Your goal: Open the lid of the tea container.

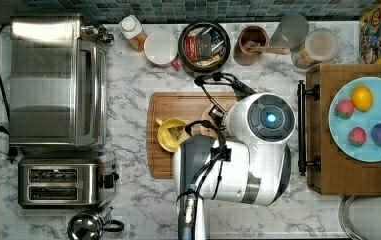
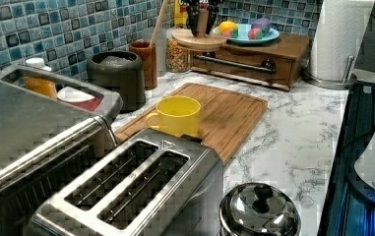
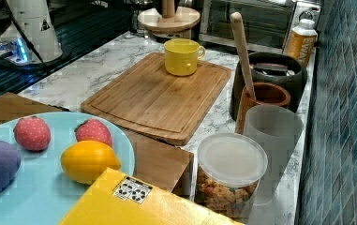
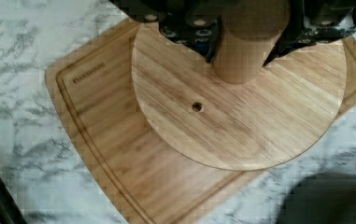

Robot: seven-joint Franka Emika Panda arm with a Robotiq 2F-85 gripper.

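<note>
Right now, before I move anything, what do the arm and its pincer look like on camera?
The arm is glossy white with rounded housings and dark grey joint sections. One round dark cap carries a glowing blue light. Black cables loop along its outside. The pincer is black, with round screw heads showing on its body and dark, tapering fingers.

The cutting board (image 4: 119,177) carries an engraved brand mark near its corner, beside the jaws; the letters cannot be read. No other text is legible.
</note>
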